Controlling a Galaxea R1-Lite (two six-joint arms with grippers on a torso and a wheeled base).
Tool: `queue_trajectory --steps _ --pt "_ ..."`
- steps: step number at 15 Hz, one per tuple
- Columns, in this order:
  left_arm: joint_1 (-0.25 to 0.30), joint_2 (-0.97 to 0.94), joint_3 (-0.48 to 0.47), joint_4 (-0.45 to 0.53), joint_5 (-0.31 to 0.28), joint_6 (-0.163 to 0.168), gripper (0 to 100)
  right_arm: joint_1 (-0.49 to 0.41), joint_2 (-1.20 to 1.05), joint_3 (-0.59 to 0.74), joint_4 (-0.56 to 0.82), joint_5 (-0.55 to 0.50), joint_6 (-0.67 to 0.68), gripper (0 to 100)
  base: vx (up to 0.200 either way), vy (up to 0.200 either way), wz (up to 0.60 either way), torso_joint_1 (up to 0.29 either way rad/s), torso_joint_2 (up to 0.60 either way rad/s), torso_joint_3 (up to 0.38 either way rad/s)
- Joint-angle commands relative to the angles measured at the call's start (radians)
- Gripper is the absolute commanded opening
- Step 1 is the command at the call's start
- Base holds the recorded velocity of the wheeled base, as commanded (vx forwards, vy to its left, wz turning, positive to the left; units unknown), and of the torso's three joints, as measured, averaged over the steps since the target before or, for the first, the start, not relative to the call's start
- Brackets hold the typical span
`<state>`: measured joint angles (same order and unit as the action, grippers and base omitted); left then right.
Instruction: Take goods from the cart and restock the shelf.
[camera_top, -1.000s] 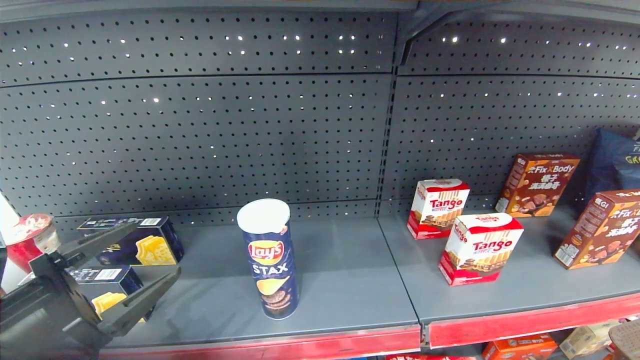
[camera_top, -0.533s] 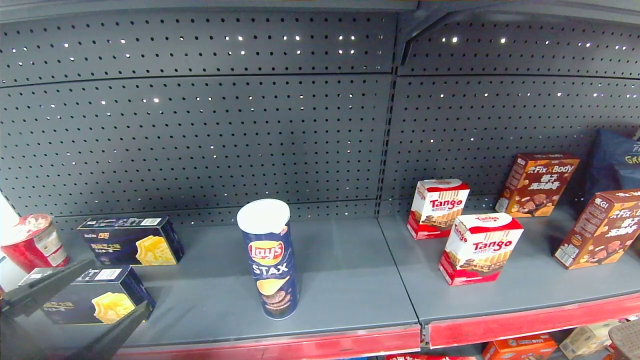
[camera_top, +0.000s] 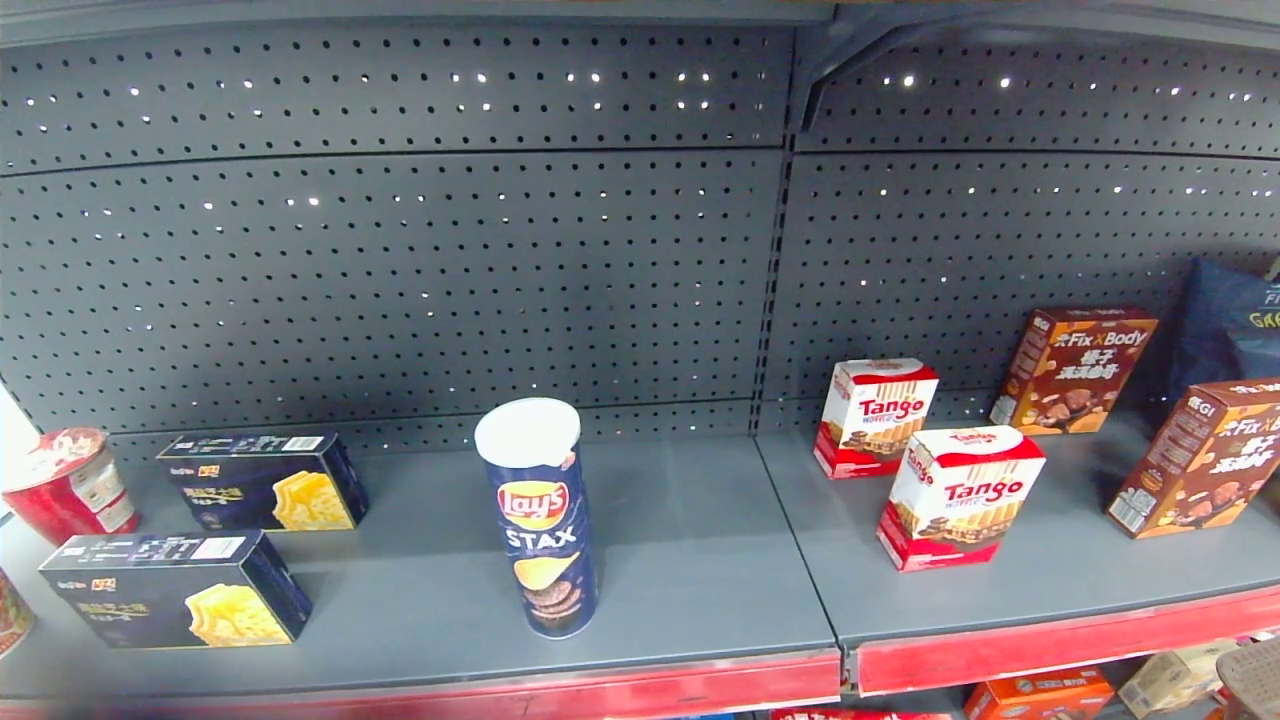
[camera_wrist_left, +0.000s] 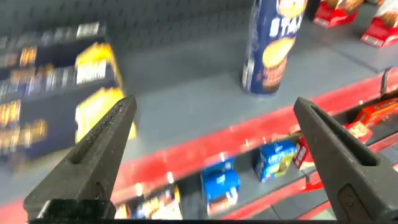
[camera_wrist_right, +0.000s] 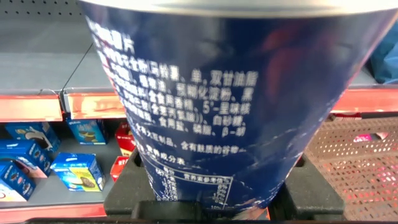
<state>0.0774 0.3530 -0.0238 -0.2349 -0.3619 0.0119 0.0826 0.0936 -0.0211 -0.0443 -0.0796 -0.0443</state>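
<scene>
My right gripper (camera_wrist_right: 217, 190) is shut on a dark blue can (camera_wrist_right: 217, 106) with white print, black fingers (camera_wrist_right: 127, 183) at either side of its lower end. My left gripper (camera_wrist_left: 214, 104) is open and holds nothing, in front of the shelf's red front edge (camera_wrist_left: 205, 146). On the grey shelf (camera_top: 680, 540) a tall blue chips can (camera_top: 540, 515) stands upright near the middle. Two navy boxes (camera_top: 180, 590) (camera_top: 265, 482) lie to its left; in the left wrist view the navy boxes (camera_wrist_left: 56, 106) lie beyond one finger and the chips can (camera_wrist_left: 270, 46) beyond the other.
A red cup (camera_top: 65, 483) stands at the far left. Two red-and-white boxes (camera_top: 960, 497) (camera_top: 878, 415), two brown boxes (camera_top: 1075, 368) (camera_top: 1200, 455) and a blue bag (camera_top: 1235, 330) fill the right bay. Bare shelf lies on both sides of the chips can. A brown mesh basket (camera_wrist_right: 354, 162) sits below.
The left gripper, open at the head view's lower left a second ago, sank down and left out of that view. The front navy box is now uncovered.
</scene>
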Motion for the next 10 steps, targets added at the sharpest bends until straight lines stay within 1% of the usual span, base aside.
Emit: queue_trajectory --steps 1,2,3,4,5,6,7,8,10 --pt "0.001 -0.264 -0.011 0.195 0.066 -0.009 100 0.000 0.001 0.007 -0.002 0.000 0.001 0 0.000 0.000 0.00 0.000 0.00 0.000" --pt "0.001 -0.259 -0.002 0.183 0.097 -0.012 100 0.000 0.001 0.018 -0.006 -0.003 0.004 0 0.000 0.000 0.00 0.000 0.00 0.000" --pt "0.001 -0.259 -0.001 0.183 0.097 -0.010 100 0.000 0.001 0.018 -0.008 -0.003 0.004 0 0.000 0.000 0.00 0.000 0.00 0.000" --pt "0.001 -0.258 0.024 0.183 0.100 -0.013 100 0.000 0.001 0.020 -0.009 -0.005 0.004 0 0.000 0.000 0.00 0.000 0.00 0.000" --pt "0.001 -0.258 0.024 0.183 0.104 -0.020 100 0.000 0.001 0.020 -0.009 -0.005 0.006 0 0.000 0.000 0.00 0.000 0.00 0.000" --pt "0.001 -0.258 0.024 0.181 0.120 -0.055 100 0.000 0.001 0.020 -0.009 -0.002 0.004 0 0.000 0.000 0.00 0.000 0.00 0.000" --pt "0.001 -0.258 0.024 0.180 0.136 -0.070 100 0.000 0.001 0.020 -0.009 0.000 0.004 0 0.000 0.000 0.00 0.000 0.00 0.000" --pt "0.001 -0.258 0.024 0.178 0.184 -0.081 100 0.000 0.001 0.020 -0.009 0.003 0.004 0 0.000 0.000 0.00 0.000 0.00 0.000" --pt "0.001 -0.259 0.024 0.177 0.184 -0.076 100 0.000 0.001 0.020 -0.009 0.003 0.004 0 0.000 0.000 0.00 0.000 0.00 0.000"
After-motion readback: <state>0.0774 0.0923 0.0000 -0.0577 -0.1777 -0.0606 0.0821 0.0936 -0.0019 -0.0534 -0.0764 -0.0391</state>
